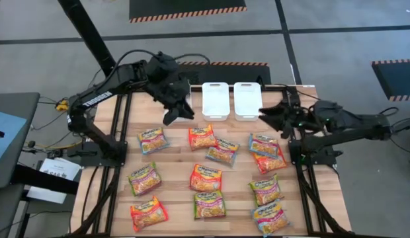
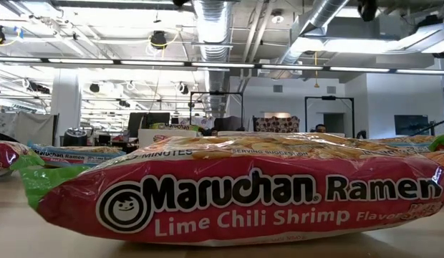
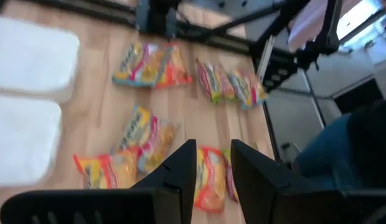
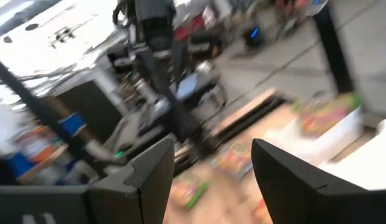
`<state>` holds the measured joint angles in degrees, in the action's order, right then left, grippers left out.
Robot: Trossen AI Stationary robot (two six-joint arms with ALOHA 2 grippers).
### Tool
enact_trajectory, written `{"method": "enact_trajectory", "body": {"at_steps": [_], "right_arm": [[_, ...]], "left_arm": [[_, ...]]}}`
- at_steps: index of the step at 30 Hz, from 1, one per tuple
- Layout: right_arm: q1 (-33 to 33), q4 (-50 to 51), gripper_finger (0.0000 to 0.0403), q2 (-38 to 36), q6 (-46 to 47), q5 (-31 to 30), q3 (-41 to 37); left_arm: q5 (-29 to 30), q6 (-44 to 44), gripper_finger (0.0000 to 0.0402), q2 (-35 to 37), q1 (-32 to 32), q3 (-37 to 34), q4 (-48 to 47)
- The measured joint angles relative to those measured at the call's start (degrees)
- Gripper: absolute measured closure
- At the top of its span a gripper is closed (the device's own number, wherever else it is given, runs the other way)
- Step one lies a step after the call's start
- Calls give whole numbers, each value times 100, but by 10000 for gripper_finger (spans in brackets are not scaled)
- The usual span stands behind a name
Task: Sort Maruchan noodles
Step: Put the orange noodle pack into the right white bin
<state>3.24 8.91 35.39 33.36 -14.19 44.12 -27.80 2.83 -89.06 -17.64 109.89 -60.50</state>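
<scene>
A: Start at the fingers. How do they stand?

B: The left gripper (image 1: 180, 112) hangs above the leftmost of the 3 white bins, just left of the other 2. Its fingers (image 3: 180, 171) are spread with a narrow gap and pinch nothing. The right gripper (image 1: 271, 116) hovers at the far right, just beside the right bin (image 1: 247, 99), its fingers (image 4: 157, 163) spread wide and empty.

A: And the noodles?

B: 11 Maruchan ramen packets (image 1: 206, 180) lie loose on the wooden table (image 1: 175, 165), nearer than both grippers. 2 on the right overlap, a blue-edged one (image 1: 263, 143) on a red-edged one (image 1: 271, 162).

A: Any writing?

B: In the low view a red packet (image 2: 243, 197) fills the picture and reads "Maruchan Ramen", "Lime Chili Shrimp Flavor", with "MINUTES" on the upper edge. A blue-edged packet (image 2: 71, 154) behind it reads "Maruchan Ramen". The left arm (image 1: 102, 89) carries white lettering, too small to read surely.

A: What is hard to tell?

B: That red packet hides most of the table in the low view, and its right end is cut off. In the right wrist view packets (image 4: 233, 158) are mere blurs.
</scene>
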Motion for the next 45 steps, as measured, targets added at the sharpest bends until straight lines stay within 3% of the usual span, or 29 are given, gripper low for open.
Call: {"method": "enact_trajectory", "body": {"at_steps": [5,12,20,33,39,45], "right_arm": [[21,184,163,494,856,770,2],[313,570,163,1190,2135,1280,4],[775,551,163,1941,3203,1282,4],[1460,218,163,3342,4867,1278,4],[1682,-282,163,4098,5137,1042,2],[1646,-906,163,4793,4902,957,2]], "left_arm": [[324,82,317,115,452,-164,-60],[541,590,317,229,942,-632,-153],[925,1365,317,871,1203,-1923,-28],[1100,2665,317,2518,1805,-4412,2283],[1139,3099,317,2705,2125,-5210,3038],[1200,3142,317,2693,2390,-5495,3235]]}}
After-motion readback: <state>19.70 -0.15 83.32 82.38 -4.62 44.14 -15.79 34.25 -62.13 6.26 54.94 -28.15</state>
